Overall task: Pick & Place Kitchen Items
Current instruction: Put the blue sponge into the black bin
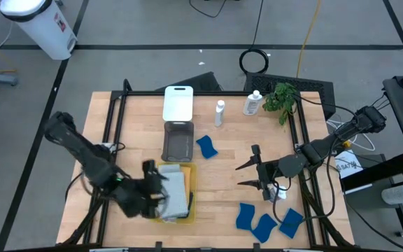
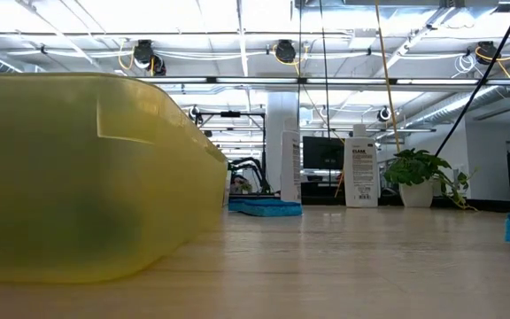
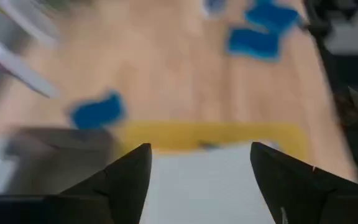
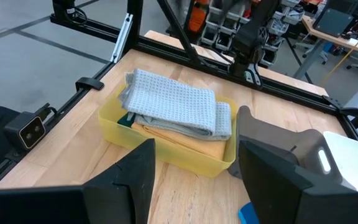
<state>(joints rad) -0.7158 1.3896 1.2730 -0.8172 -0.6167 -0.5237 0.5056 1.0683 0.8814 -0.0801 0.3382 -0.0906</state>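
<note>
We are lifting the left gripper (image 1: 161, 190) clear, fingers spread, above the pale grey cloth (image 4: 178, 101) lying stacked in the yellow tray (image 4: 166, 151); it seems released, though blur obscures contact. The right gripper (image 1: 247, 175), fingers parted and empty, is waiting mid-bench.

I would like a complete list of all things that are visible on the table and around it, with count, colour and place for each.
Yellow tray: one, yellow, front centre-left of the table.
Folded cloths: a stack, pale grey on top, orange beneath, dark teal at an edge, in the yellow tray.
Grey tray: one, behind the yellow tray.
White tray: one, at the back.
Sponges: four, blue; one at centre, three at front right.
Bottles: two seen, white, at the back.
Plant: one, green, back right.
Bin: one, white, on the floor.
Left gripper: open, over the cloths.
Right gripper: open, right of centre.
</note>
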